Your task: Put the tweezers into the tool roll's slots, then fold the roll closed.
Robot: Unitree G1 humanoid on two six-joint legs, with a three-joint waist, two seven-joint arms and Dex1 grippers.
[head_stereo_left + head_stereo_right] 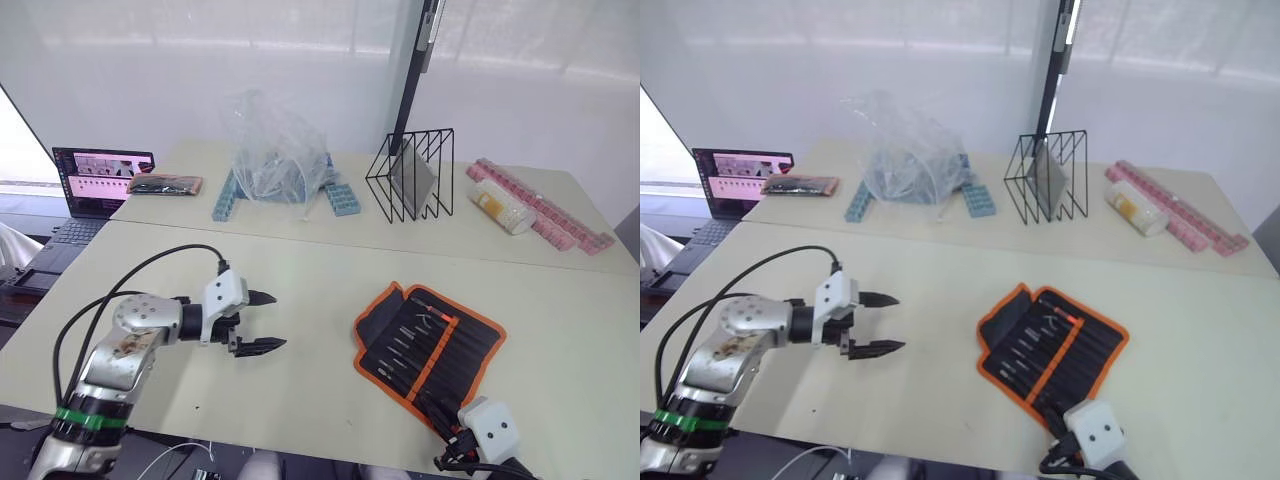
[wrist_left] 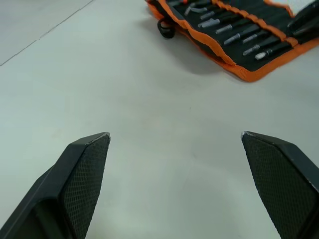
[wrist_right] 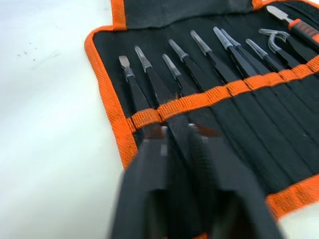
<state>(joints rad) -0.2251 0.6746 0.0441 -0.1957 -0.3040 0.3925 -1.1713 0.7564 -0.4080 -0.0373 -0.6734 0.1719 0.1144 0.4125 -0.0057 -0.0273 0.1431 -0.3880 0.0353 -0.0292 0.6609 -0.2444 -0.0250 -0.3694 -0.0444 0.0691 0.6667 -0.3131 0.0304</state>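
Tool roll (image 1: pixel 428 347): lies unfolded, inner face up, near the desk's (image 1: pixel 300 280) front edge, towards its right side. Tweezers (image 3: pixel 184 74): seated side by side in the slots (image 3: pixel 209 124), tips showing above the orange strip. Right gripper (image 3: pixel 182 137): fingers nearly pressed together, low over the roll's near end. Left gripper (image 1: pixel 262 322): fingers spread, nothing held, above bare desk well left of the roll.

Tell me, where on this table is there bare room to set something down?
The widest bare patch lies between the left gripper and the open tool roll. The table is also bare to the right of the roll. It is crowded along the back: plastic bag, wire rack, pink blocks.
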